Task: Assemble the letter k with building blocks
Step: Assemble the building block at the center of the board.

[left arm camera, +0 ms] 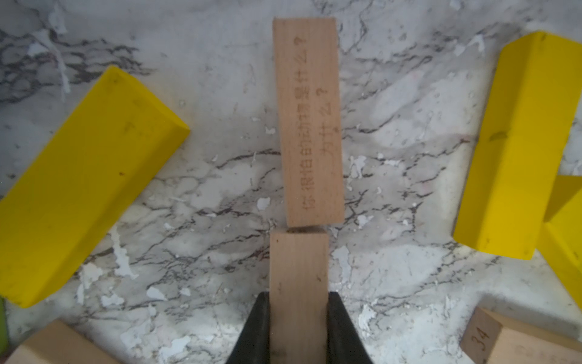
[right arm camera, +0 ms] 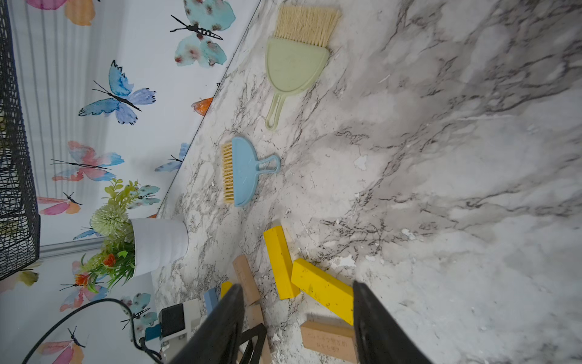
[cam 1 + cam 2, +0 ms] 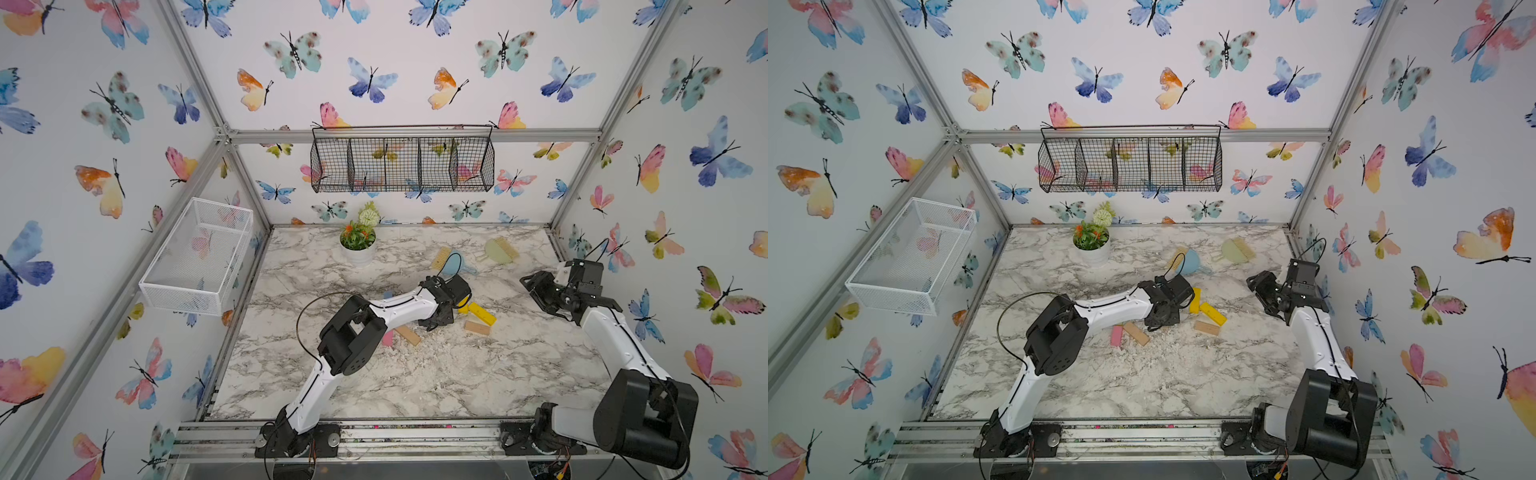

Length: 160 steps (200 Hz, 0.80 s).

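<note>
Underneath everything, a marble bench (image 3: 415, 386) flecked with white chips, butterfly walls around. On the back wall a black wire basket (image 3: 402, 164); on the side wall a white mesh basket (image 3: 195, 257). Low over mid-bench, the left arm (image 3: 399, 307); raised at the bench's right edge, well apart from the blocks, the right arm (image 3: 611, 332). Near the back, a white plant pot (image 3: 358, 251). Behind the blocks, a green dustpan (image 2: 294, 67) and a blue dustpan (image 2: 244, 171), each with a brush, lying flat.

All visible building blocks (image 3: 482, 313) flat mid-bench, around the left arm's end. There the left fingers (image 1: 253, 334) clenched on the sides of a plain tan block (image 1: 298, 268), its far end touching the end of a lettered tan block (image 1: 308, 119), both in one line, slightly offset. Burnt into the lettered one: two blurred lines of Chinese, ending "什么?" and "为什么?". On either side of that line, slanted, a yellow block (image 1: 85, 186) and a second yellow block (image 1: 516, 145); touching the second, a third yellow block (image 1: 567, 252). Close by, a numbered tan block (image 1: 516, 343), "34" on its end face. On the near side of the left arm, a pink block (image 3: 1116, 336) just beside another tan block (image 3: 1136, 333). Partly hidden behind a finger, a blue block (image 2: 211, 299). Over at the right, the right fingers (image 2: 374, 327) released, spread apart in the air.
</note>
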{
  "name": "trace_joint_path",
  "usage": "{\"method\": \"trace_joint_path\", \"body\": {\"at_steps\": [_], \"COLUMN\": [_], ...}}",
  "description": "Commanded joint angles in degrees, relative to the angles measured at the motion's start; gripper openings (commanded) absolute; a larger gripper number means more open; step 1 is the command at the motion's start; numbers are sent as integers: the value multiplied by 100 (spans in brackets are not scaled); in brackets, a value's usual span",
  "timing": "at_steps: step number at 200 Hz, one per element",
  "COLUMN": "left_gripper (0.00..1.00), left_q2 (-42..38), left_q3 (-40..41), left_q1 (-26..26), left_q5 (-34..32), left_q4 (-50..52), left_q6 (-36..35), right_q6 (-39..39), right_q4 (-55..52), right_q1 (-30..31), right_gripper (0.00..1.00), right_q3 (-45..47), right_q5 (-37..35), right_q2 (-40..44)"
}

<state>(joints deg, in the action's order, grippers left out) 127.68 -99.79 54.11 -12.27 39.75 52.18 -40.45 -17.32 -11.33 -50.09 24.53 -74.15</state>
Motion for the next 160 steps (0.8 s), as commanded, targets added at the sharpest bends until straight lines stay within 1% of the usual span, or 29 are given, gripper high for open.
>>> {"method": "trace_joint_path", "body": {"at_steps": [1, 160], "left_gripper": [0, 0], "left_q2": [245, 397], "left_q3": [-73, -84], "left_q1": [-19, -44], "left_q5": [37, -21], "left_q4": [112, 170], "left_q6": [-9, -200], "right_q6": [46, 23], "right_q4": [53, 60], "right_q1": [-41, -38], "right_gripper": [57, 57], "right_q3": [43, 65], "right_q5": [95, 104], "right_q2": [-67, -27]}}
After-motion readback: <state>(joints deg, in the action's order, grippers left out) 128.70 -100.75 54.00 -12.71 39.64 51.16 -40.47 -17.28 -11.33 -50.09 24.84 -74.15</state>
